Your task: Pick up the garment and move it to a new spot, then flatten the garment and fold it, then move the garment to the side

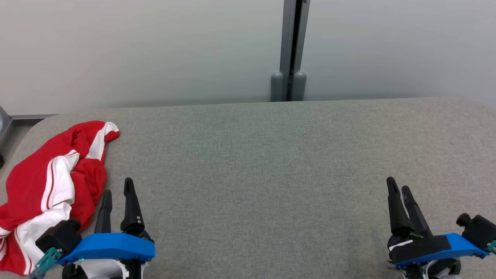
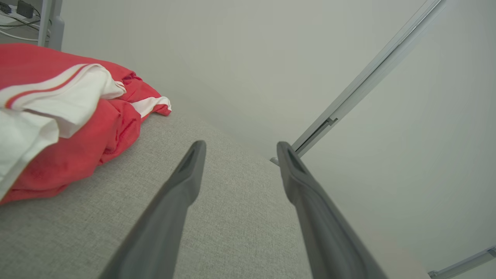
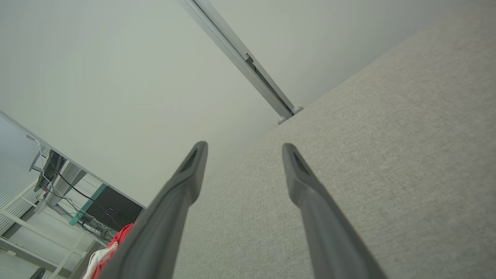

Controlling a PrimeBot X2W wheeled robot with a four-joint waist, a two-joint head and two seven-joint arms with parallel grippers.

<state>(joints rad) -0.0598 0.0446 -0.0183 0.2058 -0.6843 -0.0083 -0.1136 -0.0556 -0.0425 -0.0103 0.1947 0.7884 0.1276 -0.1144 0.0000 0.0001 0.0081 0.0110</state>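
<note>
A pale grey panelled wall (image 1: 155,50) is standing behind everything, taking up the upper part of the head view. A broad desk covered in grey woven fabric (image 1: 271,162) is spreading out below it, with rounded far corners.

A crumpled red garment with white panels and thin red stripes (image 1: 46,182) is lying in a loose heap on the desk at about 8 o'clock in the head view, close to the left edge. In the left wrist view the same garment (image 2: 69,116) is bulging at 10 o'clock, resting on the fabric surface. In the right wrist view a small part of it (image 3: 112,252) is peeking out at 7 o'clock.

A grey metal post (image 1: 292,50) is running down the wall at 12 o'clock and ending at the desk's far edge.

The left gripper (image 1: 117,186) is hovering at 7 o'clock, just beside the garment's right side, with its dark fingers spread apart and grasping nothing. The right gripper (image 1: 398,184) is hanging at 5 o'clock, well apart from the garment, likewise released and empty.
</note>
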